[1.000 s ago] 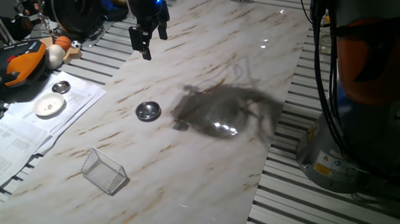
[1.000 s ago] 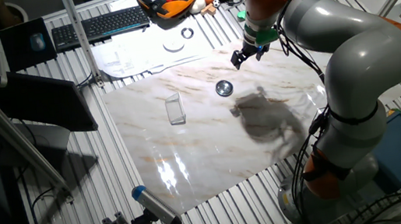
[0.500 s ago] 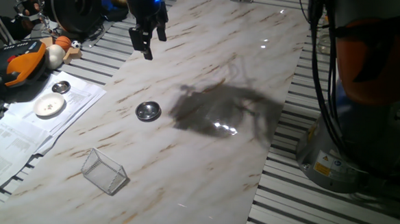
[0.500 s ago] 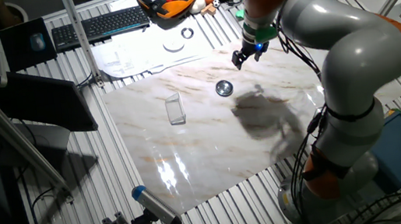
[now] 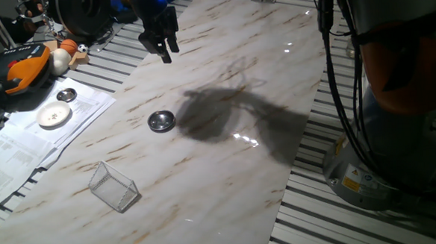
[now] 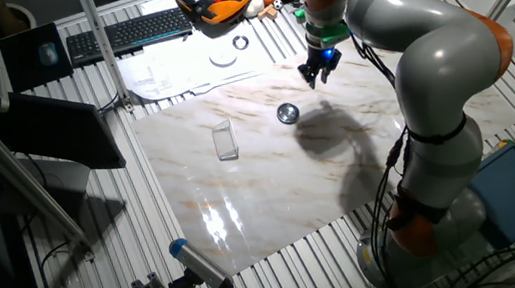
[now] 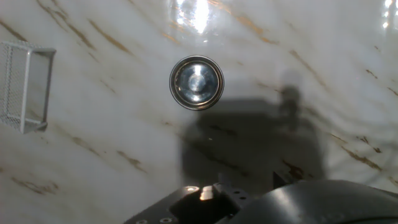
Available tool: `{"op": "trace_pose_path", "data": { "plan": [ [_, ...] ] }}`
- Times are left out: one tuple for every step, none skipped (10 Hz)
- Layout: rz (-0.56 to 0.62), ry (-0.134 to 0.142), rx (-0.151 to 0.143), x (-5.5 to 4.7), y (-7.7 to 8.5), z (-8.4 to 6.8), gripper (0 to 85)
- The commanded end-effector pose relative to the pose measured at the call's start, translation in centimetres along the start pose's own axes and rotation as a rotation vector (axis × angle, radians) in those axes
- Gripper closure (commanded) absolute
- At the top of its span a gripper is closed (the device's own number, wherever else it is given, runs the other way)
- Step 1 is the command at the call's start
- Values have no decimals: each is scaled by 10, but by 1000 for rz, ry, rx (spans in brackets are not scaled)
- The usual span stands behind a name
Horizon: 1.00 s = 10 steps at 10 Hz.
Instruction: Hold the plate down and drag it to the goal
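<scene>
- While the pincer [image 5: 162,50] hangs well above the worktop [image 5: 228,166], it is partly spread.
- Plate [image 5: 161,122] sits apart from the goal [image 5: 113,186].

goal [image 7: 25,87]: cut by the left edge in the hand view; only its right part shows.
gripper [image 5: 159,41]: jaws partly open in both fixed views; in the hand view only blurred dark housing at the bottom edge.
plate [image 6: 287,112]: small in the other fixed view, but its rim can be made out.
</scene>
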<state>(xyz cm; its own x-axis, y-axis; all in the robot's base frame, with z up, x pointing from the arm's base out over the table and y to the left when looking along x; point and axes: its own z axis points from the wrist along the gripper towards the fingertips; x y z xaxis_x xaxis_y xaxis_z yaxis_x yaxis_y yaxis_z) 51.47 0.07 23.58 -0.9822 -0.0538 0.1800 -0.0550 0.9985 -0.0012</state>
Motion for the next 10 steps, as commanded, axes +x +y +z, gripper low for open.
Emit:
{"op": "trace_pose_path", "data": {
  "plan": [
    [-3, 0, 0, 0, 0, 0, 850],
    [-5, 0, 0, 0, 0, 0, 850],
    [-5, 0, 0, 0, 0, 0, 850],
    [-5, 0, 0, 0, 0, 0, 850],
    [-9, 1, 0, 0, 0, 0, 850],
    [-9, 3, 0, 0, 0, 0, 850],
    [-14, 3, 0, 0, 0, 0, 850],
    [-16, 1, -2, 0, 0, 0, 850],
    [-16, 1, -2, 0, 0, 0, 850],
    [-23, 1, -2, 0, 0, 0, 850]
  ]
}}
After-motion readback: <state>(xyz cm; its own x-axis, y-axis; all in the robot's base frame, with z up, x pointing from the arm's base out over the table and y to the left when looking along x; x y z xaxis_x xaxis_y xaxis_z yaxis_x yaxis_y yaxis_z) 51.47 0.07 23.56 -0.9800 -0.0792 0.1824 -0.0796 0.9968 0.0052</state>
